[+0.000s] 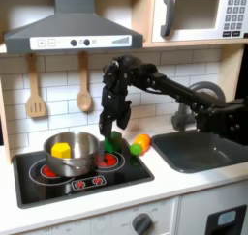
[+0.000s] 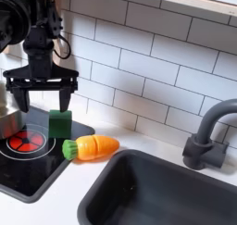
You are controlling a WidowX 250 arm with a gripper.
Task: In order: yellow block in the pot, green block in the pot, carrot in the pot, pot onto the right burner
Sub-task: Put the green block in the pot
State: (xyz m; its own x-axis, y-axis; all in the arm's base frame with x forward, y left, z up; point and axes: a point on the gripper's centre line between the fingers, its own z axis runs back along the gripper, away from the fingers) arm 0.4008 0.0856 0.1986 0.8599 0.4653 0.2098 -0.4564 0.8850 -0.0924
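Green block (image 2: pixel 60 123) sits on the cooktop directly beneath the open, empty pincer (image 2: pixel 42 101), apart from it.

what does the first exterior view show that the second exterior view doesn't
First exterior view alone: the yellow block lying inside the pot, two wooden utensils hanging on the wall, a range hood and a microwave.

Second exterior view alone: the tiles and faucet up close.

Both: the open gripper above the green block, the carrot beside it, the cooktop and the sink.
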